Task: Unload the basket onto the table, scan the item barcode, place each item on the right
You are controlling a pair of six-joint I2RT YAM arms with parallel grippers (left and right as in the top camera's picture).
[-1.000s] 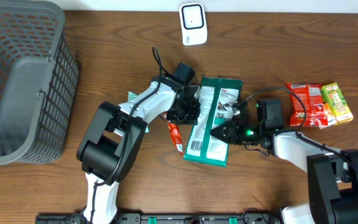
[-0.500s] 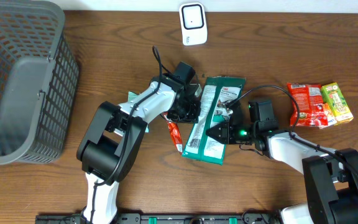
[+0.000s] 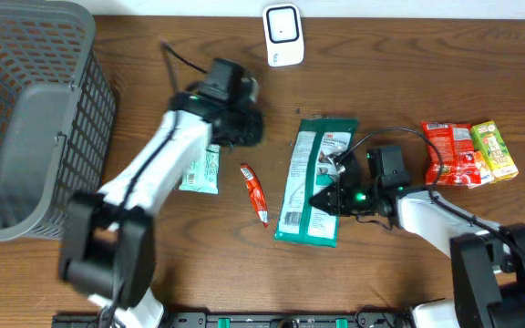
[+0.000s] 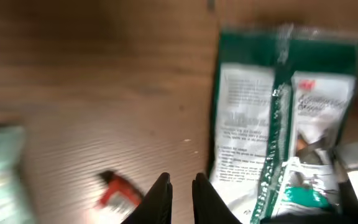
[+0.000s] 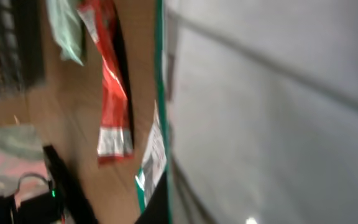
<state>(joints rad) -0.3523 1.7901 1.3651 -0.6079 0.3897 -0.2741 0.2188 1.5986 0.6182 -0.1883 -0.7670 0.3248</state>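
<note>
- L gripper (image 4: 180, 182): fingers nearly together, empty; pouch lies ahead-right of it.
- Red sachet (image 3: 255, 193): loose, betw. the two grippers. Leave it.
- Scanner (image 3: 283, 35): well beyond R gripper, at far table edge.
- Green-white pouch (image 3: 306, 178): task item, flat on table, white label up.
- R gripper (image 3: 329, 199): clamped on pouch's middle, by the look.
- Handling: lift w/o crumpling; keep label flat, facing scanner, fingers off the code.

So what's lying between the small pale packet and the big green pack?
Just a thin red sachet, clearest in the overhead view.
</note>
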